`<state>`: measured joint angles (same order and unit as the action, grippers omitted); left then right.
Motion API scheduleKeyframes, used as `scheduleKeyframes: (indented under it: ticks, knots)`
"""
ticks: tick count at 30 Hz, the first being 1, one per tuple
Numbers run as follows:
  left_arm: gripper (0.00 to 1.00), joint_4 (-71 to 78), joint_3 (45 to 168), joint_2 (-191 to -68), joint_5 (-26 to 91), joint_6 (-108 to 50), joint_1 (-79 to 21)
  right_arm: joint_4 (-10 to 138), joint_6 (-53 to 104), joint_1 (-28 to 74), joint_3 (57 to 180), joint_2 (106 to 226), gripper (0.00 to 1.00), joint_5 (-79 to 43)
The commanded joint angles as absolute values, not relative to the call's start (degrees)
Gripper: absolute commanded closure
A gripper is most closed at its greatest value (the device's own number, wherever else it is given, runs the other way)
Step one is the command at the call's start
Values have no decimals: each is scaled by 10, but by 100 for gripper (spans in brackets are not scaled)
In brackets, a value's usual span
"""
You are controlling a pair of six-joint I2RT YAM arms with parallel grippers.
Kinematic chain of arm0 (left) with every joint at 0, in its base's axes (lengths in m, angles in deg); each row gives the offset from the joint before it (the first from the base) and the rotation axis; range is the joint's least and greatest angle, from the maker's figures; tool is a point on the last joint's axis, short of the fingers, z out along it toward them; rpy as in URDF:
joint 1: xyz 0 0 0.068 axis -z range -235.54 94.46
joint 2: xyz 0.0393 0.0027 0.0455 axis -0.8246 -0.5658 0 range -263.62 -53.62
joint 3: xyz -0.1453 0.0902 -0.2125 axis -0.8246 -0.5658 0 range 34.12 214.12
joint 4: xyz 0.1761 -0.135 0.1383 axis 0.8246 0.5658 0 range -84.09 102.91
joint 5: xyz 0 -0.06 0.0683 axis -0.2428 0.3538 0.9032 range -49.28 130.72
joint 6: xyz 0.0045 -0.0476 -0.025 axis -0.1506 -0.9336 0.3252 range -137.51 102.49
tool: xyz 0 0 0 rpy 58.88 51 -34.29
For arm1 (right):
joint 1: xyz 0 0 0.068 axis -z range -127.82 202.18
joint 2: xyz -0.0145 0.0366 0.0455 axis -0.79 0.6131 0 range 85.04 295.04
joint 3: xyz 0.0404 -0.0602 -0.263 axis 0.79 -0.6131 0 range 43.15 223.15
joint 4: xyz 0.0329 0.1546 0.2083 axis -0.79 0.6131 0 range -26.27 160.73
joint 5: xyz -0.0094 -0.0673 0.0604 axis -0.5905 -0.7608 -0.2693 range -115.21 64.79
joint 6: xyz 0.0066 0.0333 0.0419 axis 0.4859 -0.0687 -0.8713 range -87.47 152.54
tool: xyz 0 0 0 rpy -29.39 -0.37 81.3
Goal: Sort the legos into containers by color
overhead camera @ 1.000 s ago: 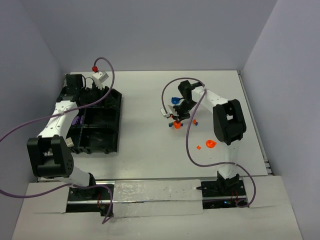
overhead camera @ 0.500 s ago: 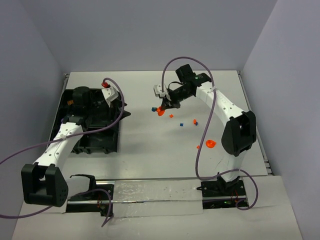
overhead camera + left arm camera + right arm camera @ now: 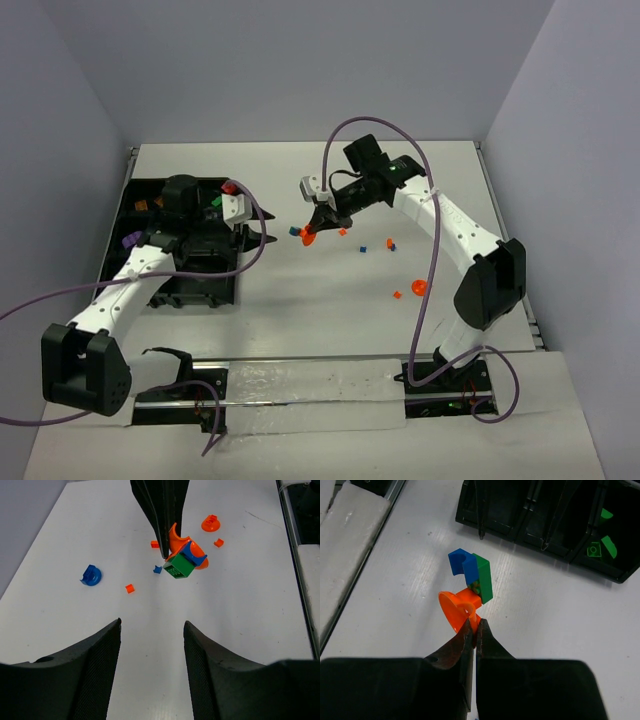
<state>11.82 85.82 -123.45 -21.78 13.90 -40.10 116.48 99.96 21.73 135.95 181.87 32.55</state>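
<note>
Legos (image 3: 472,580), clamped in right gripper (image 3: 475,625), hang near tray (image 3: 510,530) edge; left gripper (image 3: 151,625) stands half-open, empty.

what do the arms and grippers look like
Left arm and right arm: white links, black joints, a purple cable looping along each. Left gripper and right gripper: black, two tapered fingers with fine-textured inner faces.

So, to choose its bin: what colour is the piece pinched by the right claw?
Orange piece; right wrist view.
</note>
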Motion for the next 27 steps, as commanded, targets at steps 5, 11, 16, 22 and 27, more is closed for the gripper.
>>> scheduleKeyframes:
  ticks: [5, 11, 16, 22, 27]
  knots:
    - [47, 139, 894, -1203, -277, 237, -385, 1218, 1030, 203, 1403, 1824, 100, 348]
    - [46, 186, 914, -1208, -287, 300, -377, 1240, 1040, 197, 1420, 1834, 100, 351]
    - [43, 197, 922, -1211, -291, 318, -371, 1253, 1043, 195, 1432, 1844, 100, 352]
    - [43, 229, 939, -1222, -294, 352, -363, 1253, 1038, 191, 1443, 1850, 100, 357]
    - [47, 231, 942, -1221, -293, 356, -358, 1255, 1040, 190, 1451, 1856, 100, 358]
